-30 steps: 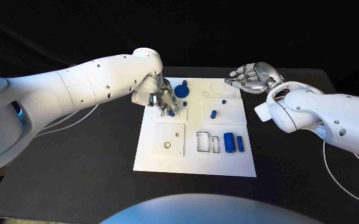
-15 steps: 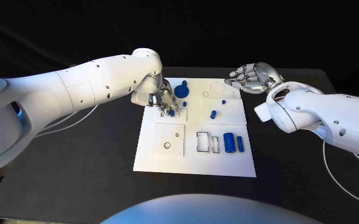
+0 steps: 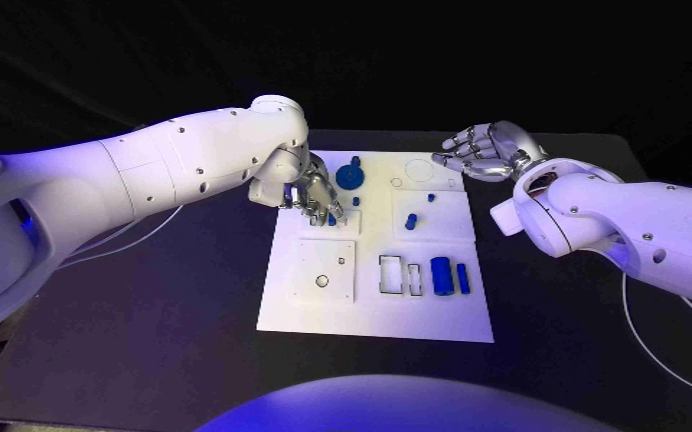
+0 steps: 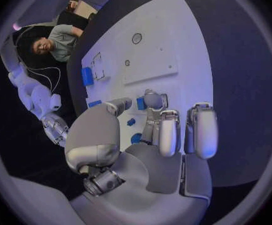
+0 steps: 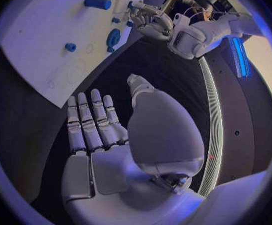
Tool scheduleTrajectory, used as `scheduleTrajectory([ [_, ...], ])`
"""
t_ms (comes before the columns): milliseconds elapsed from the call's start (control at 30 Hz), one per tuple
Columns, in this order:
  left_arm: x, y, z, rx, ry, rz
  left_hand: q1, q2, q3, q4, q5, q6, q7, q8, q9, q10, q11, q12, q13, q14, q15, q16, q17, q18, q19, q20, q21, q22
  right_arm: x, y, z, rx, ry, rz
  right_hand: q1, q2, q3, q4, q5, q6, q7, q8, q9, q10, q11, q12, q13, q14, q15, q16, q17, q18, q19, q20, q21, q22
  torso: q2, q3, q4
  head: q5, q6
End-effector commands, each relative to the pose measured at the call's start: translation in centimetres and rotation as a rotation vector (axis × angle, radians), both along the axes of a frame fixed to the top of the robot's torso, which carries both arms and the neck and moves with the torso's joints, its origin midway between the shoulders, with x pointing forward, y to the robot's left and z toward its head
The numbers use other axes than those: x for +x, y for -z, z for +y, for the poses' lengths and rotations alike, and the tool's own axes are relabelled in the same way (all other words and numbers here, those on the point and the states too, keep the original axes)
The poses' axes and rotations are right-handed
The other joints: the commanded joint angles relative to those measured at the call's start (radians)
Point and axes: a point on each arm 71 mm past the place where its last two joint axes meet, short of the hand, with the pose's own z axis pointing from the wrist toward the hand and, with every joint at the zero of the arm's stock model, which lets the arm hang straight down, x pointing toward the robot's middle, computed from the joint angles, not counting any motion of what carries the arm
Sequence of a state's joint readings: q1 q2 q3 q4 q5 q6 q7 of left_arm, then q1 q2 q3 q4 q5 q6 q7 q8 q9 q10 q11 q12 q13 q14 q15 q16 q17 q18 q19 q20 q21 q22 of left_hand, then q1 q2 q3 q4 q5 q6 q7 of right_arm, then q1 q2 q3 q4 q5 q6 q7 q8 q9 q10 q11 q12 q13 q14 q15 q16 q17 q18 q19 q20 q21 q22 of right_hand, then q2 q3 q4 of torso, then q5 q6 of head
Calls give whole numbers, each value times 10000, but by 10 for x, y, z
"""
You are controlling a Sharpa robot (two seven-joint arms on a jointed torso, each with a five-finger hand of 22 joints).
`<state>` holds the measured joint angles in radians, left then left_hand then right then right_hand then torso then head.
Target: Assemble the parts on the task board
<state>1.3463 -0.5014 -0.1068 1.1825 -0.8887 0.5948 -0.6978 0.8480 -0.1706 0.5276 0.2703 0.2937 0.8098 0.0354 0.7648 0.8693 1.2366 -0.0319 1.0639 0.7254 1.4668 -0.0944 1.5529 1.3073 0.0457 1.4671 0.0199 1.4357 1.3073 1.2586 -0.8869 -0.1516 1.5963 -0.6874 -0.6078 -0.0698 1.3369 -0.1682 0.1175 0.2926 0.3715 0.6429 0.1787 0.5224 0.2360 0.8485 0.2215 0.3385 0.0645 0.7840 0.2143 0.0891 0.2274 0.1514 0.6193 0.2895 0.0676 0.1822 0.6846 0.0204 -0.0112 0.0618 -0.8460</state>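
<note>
Parts on the white task board (image 3: pixel 375 307): left hand (image 3: pixel 307 190) works its far left corner.
Its fingertips (image 3: pixel 320 214) curl onto a small blue peg (image 3: pixel 332 218); whether it is pinched, I cannot tell. Keep it upright, press gently. Right hand (image 3: pixel 483 150) hovers spread, empty.

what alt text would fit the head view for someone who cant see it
The left hand reaches down over small blue parts at the far left of a white task board on a black table. The right hand hovers empty, fingers apart, beyond the board's far right corner.
</note>
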Motion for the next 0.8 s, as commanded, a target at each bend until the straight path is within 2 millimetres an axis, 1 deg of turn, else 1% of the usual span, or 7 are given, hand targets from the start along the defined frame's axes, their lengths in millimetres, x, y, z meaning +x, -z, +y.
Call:
scheduleTrajectory([
  [33, -2, -3, 0, 41, -17, -106, 164, 98, -68, -22, 98, 70, 14, -22, 18, -66, -29, 76, 6, 984, 47, -29, 2412, -96, 298, 31, -44, 1865, 0, 1, 1, -58, -186, 10, -91, -21, -49, 0, 66, -89, 956, 52, -12, 4, 48, -40, -9, -70, 21, -63, -9, -114, -52, 6, -67, -14, -14, -8, 5, 4, 63],
  [300, -4, -24, 3, -475, -146, -793, 447, 237, -207, 81, 293, -355, 146, -451, -173, -142, 69, 38, -95, 968, 118, -89, 2347, -79, 258, 75, -138, 1833, 2, 5, -2, -91, -88, 55, -95, -16, -56, -1, 68, -91, 957, 55, -16, 4, 49, -40, -9, -74, 23, -63, -14, -117, -60, 6, -67, -18, -43, -16, 20, -12, 167],
  [367, -4, -29, 6, -590, -217, -951, 576, 284, -269, 116, 348, -469, 218, -735, -379, -160, 124, 47, -109, 961, 164, -113, 2321, -75, 250, 117, -165, 1829, 3, 6, -3, -106, -51, 59, -95, -16, -56, -1, 68, -91, 957, 55, -16, 4, 49, -40, -9, -74, 23, -63, -14, -117, -60, 6, -67, -18, -47, -14, 25, -5, 183],
  [433, -3, -36, 9, -719, -344, -1152, 808, 364, -284, 102, 445, -823, 367, -1286, -753, -187, 237, 68, -119, 956, 248, -135, 2297, -73, 244, 188, -190, 1828, 3, 6, -4, -121, -12, 64, -95, -16, -56, -1, 68, -91, 957, 55, -16, 4, 49, -40, -9, -74, 23, -63, -14, -117, -60, 6, -67, -18, -48, -16, 29, -2, 213],
  [600, 0, -49, 17, -944, -648, -1538, 1141, 375, -336, 60, 514, -960, 498, -1787, -1185, -185, 348, 144, -74, 951, 348, -152, 2276, -71, 249, 280, -200, 1839, 4, 8, -6, -142, 45, 85, -95, -16, -56, -1, 68, -91, 957, 55, -16, 4, 49, -40, -9, -74, 23, -63, -14, -117, -60, 6, -67, -18, -63, -37, 41, -12, 245],
  [667, 2, -54, 22, -1042, -844, -1691, 1359, 338, -490, 111, 33, -1183, 622, -2290, -1643, -220, 455, 168, -104, 947, 439, -166, 2259, -67, 245, 365, -223, 1843, 5, 9, -7, -149, 63, 96, -96, -4, -57, -2, 71, -92, 958, 59, -19, 5, 50, -40, -8, -76, 24, -60, -19, -119, -67, 6, -67, -21, -53, -39, 43, -5, 267],
  [800, 8, -58, 30, -1055, -1207, -2011, 1546, 389, -734, 167, -852, -1292, 716, -2743, -2147, -408, 539, 22, -363, 922, 512, -248, 2167, -36, 186, 443, -358, 1795, 5, 9, -7, -155, 79, 105, -96, -4, -57, -2, 71, -92, 958, 59, -19, 5, 50, -40, -8, -76, 24, -60, -19, -119, -67, 6, -67, -21, -40, -29, 38, 6, 304],
])
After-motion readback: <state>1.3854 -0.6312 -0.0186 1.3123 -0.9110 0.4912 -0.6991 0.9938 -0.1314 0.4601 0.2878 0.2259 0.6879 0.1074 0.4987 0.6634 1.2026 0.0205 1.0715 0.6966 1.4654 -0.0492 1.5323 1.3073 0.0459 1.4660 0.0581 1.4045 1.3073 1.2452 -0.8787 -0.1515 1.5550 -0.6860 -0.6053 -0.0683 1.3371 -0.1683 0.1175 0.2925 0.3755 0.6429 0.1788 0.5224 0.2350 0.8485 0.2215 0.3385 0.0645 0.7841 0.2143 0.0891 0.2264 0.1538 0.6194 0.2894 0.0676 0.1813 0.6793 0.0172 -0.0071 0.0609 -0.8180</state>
